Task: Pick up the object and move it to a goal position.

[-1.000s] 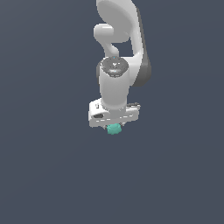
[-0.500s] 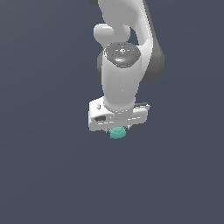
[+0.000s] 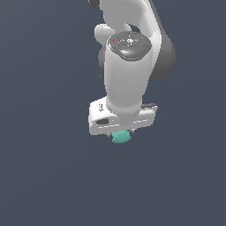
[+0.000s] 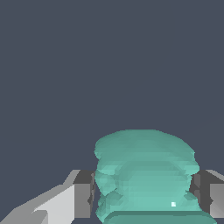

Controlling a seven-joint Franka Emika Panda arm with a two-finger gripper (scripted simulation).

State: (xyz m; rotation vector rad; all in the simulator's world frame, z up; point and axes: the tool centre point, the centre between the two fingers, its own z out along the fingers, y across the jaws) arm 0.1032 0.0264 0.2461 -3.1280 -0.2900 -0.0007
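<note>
The teal-green object (image 3: 120, 137) sits directly under the white gripper (image 3: 121, 133), poking out just below its body in the exterior view. In the wrist view the object (image 4: 146, 175) fills the space between the two fingers (image 4: 83, 194) — each dark pad presses a side of it, so the gripper is clamped on it. Around it lies only a plain dark grey backdrop (image 3: 39, 176) — no surface is discernible.

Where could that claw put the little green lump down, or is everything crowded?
Bare grey ground lies open on every side of the arm in the exterior view, to its left, its right and below. The only crowded spot is under the claw itself, where the fingers press against both sides of the teal lump.
</note>
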